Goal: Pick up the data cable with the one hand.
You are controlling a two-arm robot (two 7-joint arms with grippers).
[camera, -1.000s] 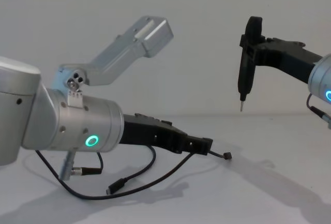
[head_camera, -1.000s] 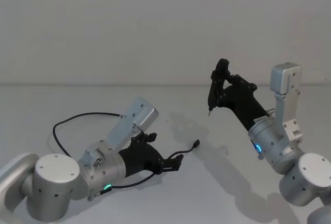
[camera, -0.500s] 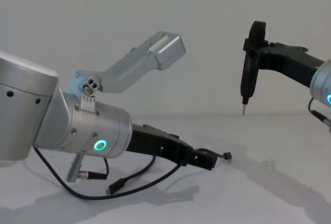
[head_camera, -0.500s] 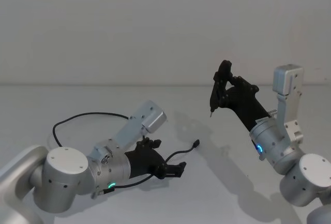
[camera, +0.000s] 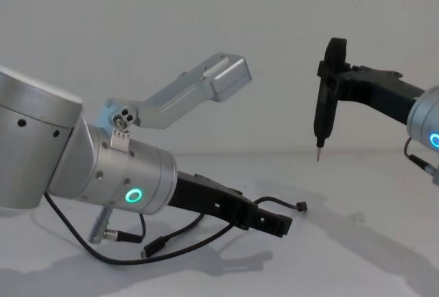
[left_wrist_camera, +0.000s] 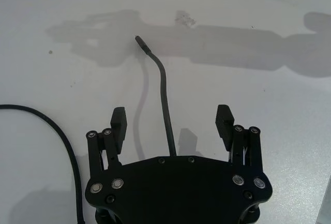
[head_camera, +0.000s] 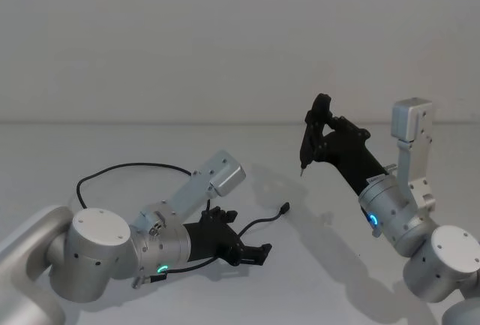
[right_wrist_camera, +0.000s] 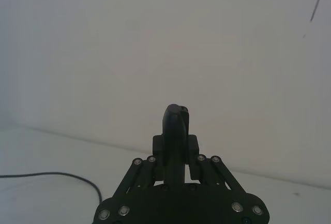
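The data cable [head_camera: 135, 164] is a thin black cord looping across the white table, one small plug [head_camera: 285, 208] lying near the middle. My left gripper [head_camera: 253, 253] hovers low over it, open. In the left wrist view the cable [left_wrist_camera: 160, 74] runs straight between the spread fingertips of the left gripper [left_wrist_camera: 171, 123], which do not touch it. From the chest the left gripper [camera: 278, 225] sits just above the table, short of the cable's plug [camera: 300, 206]. My right gripper [head_camera: 316, 126] is raised at the right, shut on a black pen-shaped tool [camera: 322, 119].
A thicker black lead with a silver connector [camera: 101, 230] lies under my left arm. A second stretch of cord [left_wrist_camera: 62, 146] curves past one side of the left gripper. The table [head_camera: 247, 148] ends at a plain white wall behind.
My left gripper has dropped lower and slid forward along the cable, staying open. The right arm with its tool has shifted only slightly.
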